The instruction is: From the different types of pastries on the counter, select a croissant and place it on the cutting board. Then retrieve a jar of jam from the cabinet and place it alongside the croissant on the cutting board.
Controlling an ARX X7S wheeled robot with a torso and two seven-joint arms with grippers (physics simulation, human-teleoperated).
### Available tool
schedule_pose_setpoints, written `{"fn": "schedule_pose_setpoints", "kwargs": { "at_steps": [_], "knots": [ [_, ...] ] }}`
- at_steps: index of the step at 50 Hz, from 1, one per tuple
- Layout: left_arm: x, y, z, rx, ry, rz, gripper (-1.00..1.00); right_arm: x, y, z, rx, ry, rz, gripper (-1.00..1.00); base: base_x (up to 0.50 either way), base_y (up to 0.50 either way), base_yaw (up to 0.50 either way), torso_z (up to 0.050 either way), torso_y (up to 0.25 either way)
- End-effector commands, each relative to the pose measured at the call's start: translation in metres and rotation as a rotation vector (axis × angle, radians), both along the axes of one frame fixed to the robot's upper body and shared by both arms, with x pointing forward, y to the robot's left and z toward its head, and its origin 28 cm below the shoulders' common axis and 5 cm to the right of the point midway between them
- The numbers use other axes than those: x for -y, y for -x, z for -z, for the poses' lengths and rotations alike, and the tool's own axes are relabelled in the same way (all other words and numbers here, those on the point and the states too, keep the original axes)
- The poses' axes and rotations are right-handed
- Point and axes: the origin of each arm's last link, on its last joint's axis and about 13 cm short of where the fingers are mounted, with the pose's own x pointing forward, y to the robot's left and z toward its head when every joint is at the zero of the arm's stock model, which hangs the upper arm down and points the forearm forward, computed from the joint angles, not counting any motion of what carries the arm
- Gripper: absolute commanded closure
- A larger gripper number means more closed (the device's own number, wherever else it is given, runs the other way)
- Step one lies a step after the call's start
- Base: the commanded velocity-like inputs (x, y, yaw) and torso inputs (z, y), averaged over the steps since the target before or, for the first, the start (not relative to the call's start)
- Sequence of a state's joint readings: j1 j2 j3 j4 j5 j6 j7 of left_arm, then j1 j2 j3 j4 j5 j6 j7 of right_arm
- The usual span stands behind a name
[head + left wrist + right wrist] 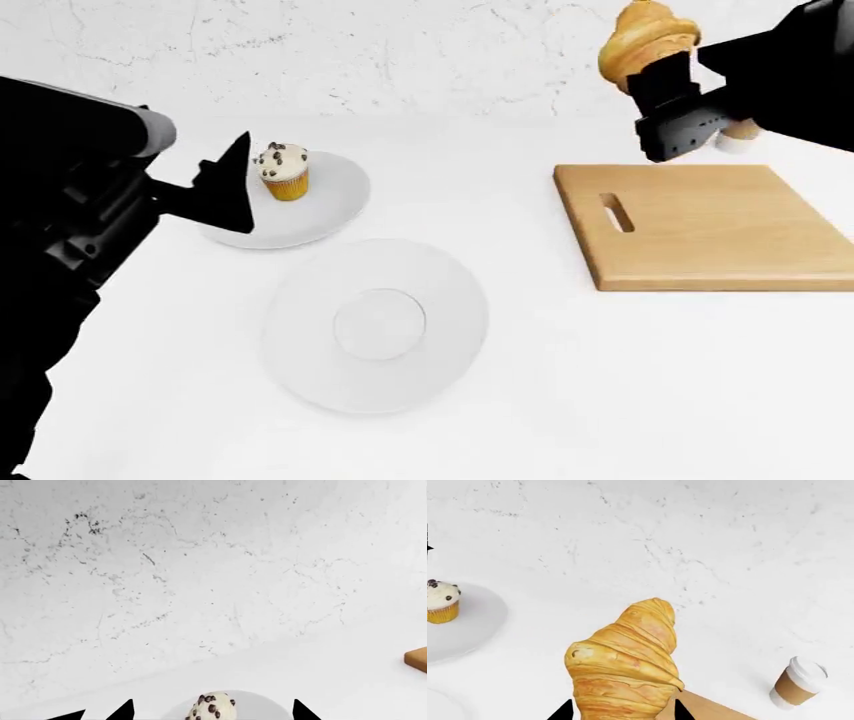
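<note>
- Right gripper (pixel 657 62): fingers pinching the croissant (pixel 645 42), held upright above the counter's (pixel 561 380) far edge, beyond the cutting board (pixel 707 228).
- Left gripper (pixel 230 190): spread beside the cupcake (pixel 283 170).

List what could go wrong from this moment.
1. The right gripper holds the croissant by one end, in the air beyond the cutting board; it could slip out.
2. The coffee cup stands near the board's far edge and could get knocked during lowering.
</note>
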State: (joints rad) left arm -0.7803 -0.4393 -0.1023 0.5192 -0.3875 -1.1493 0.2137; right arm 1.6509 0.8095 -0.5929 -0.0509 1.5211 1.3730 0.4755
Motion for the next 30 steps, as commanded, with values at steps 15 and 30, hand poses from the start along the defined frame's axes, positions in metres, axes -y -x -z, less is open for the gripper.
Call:
{"fn": "schedule_pose_setpoints", "kwargs": {
  "at_steps": [15, 30],
  "knots": [
    [0.001, 0.002, -0.002, 0.001, -0.008, -0.004, -1.00, 0.032, -0.035, 0.031, -0.095, -0.113, 0.261, 1.00, 0.00, 0.00, 0.00, 0.000, 0.000],
    [0.005, -0.001, -0.001, 0.004, -0.014, 0.002, -1.00, 0.041, -0.043, 0.049, -0.150, -0.155, 0.292, 1.00, 0.00, 0.00, 0.00, 0.000, 0.000]
  ]
}}
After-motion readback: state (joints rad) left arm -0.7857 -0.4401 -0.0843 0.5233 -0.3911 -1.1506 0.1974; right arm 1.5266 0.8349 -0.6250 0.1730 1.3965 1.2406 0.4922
